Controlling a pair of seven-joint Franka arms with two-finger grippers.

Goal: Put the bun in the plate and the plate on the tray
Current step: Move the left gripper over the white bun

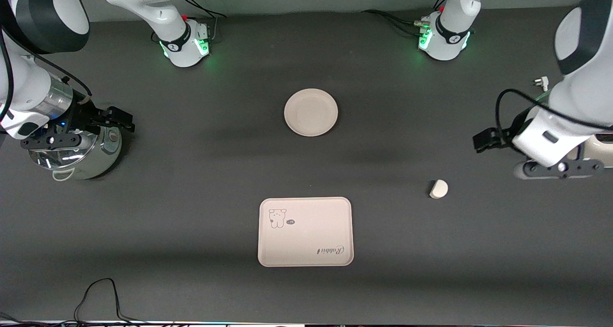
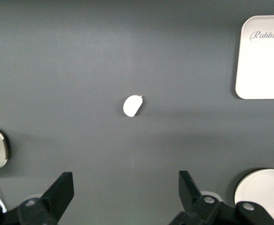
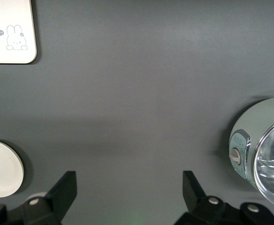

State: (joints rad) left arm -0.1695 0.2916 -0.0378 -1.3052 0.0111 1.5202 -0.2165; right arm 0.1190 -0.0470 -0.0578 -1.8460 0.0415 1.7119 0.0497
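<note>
Nothing's started yet as far as I can tell: bun [image 1: 438,189] sits bare on the counter [image 1: 191,174], right of centre in the front view, well apart from both the plate [image 1: 311,112] (upper middle) and the tray [image 1: 305,231] (lower middle). Plate is empty, tray is empty.

Left hand [image 1: 484,139] hangs at the right edge of the front frame with its fingers spread wide and nothing between them. The bun is close by, down and a bit toward frame centre from it. Left wrist view shows it nicely: bun [image 2: 132,106] sits mid-frame, straight out ahead of the open fingers [image 2: 62,191], roughly centred between the two. So that arm is the obvious pick for the grab, I'd say; mostly a reach forward and down.

The bun's flat side looks like it faces the left of the front frame, but it's small, so don't quote me on how the long axis runs. The fingers might need a bit of a twist to close across the narrow way.

Right hand [image 1: 117,118] is over at the left edge, open too, hovering above a pale green rounded appliance. That arm's just waiting, way off from the bun.
</note>
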